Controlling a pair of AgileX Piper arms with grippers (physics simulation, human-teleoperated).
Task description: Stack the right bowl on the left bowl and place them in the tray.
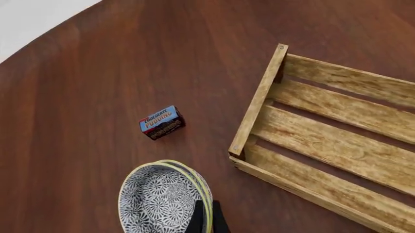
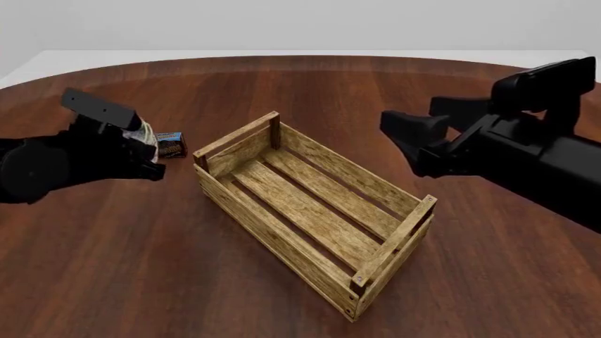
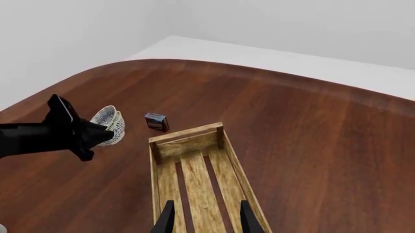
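Looks like stacking's done; left gripper [image 1: 206, 218] pinches the rim of the 2 nested bowls [image 1: 165, 199], lifted beside the tray [image 2: 310, 211]; right gripper [image 3: 204, 216] hangs open over it; next, carry them in.

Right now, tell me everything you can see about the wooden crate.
The crate is a long open box of pale wooden slats with gaps between them and raised end rails. It sits upright and empty on the dark wood table, angled across it. The bowls and pudding box lie beside it, not touching.
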